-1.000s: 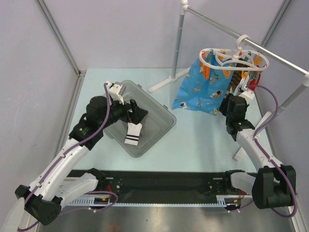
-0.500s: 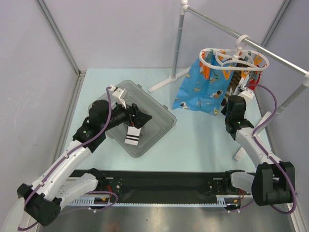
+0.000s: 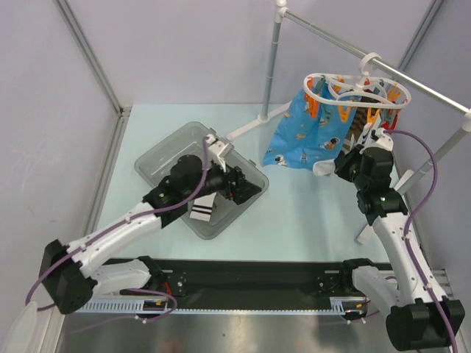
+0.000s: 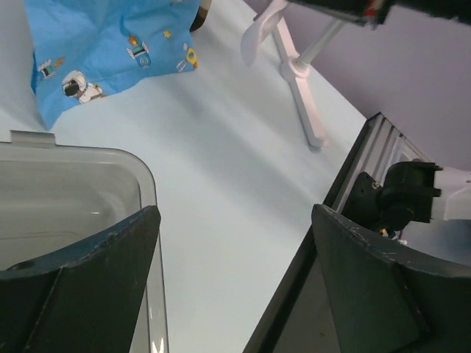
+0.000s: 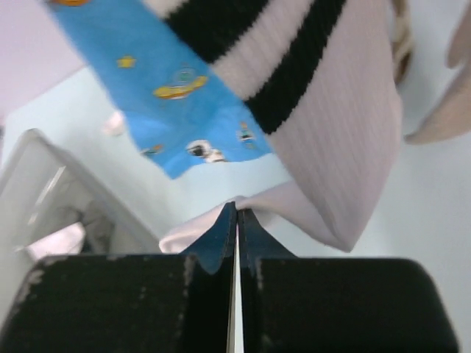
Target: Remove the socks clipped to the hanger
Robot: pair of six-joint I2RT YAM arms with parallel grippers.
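Observation:
The white oval hanger (image 3: 346, 87) hangs by its hook from the rail, with orange clips under it. A bright blue printed cloth (image 3: 303, 136) (image 5: 176, 84) (image 4: 103, 44) and a brown striped sock (image 3: 360, 125) dangle from it. A white sock with black cuff stripes (image 5: 331, 110) hangs there too. My right gripper (image 3: 340, 166) (image 5: 237, 209) is shut on that sock's lower end, which sticks out leftward (image 3: 324, 168). My left gripper (image 3: 246, 188) (image 4: 232, 220) is open and holds nothing, over the right rim of the bin. Another white sock with black stripes (image 3: 202, 208) lies in the bin.
A grey translucent bin (image 3: 165, 158) (image 4: 81, 184) sits left of centre on the pale table. The silver rail (image 3: 419, 87) runs across the back right on white stand posts; one stand foot (image 3: 254, 121) (image 4: 302, 95) is behind the bin, another (image 3: 364, 235) by my right arm.
My right gripper has shut on the white sock's lower end and turned a little. My left arm has swung right across the bin, leaving the striped white sock lying inside.

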